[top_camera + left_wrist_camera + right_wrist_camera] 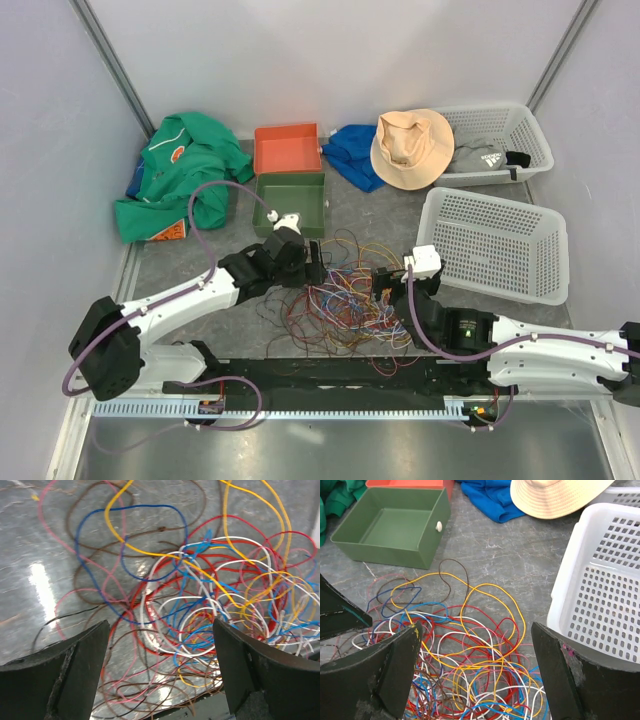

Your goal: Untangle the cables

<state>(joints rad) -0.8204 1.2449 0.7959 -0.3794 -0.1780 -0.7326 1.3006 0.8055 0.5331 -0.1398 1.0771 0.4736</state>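
Note:
The cables (345, 295) lie in one tangled heap of thin red, yellow, white, blue, pink and brown strands on the grey table between the two arms. My left gripper (312, 267) hangs open over the heap's left edge; its wrist view shows the cables (200, 610) below and between the two black fingers (75, 670), none gripped. My right gripper (388, 283) hangs open over the heap's right side; its wrist view shows the cables (480, 665) between its fingers (560, 675), none held.
A green box (290, 203) and an orange box (287, 147) stand behind the heap. A white basket (495, 243) sits close to the right; another (495, 143) is behind it with a tan hat (411, 147). Green cloth (175, 175) lies back left, blue cloth (352, 152) by the hat.

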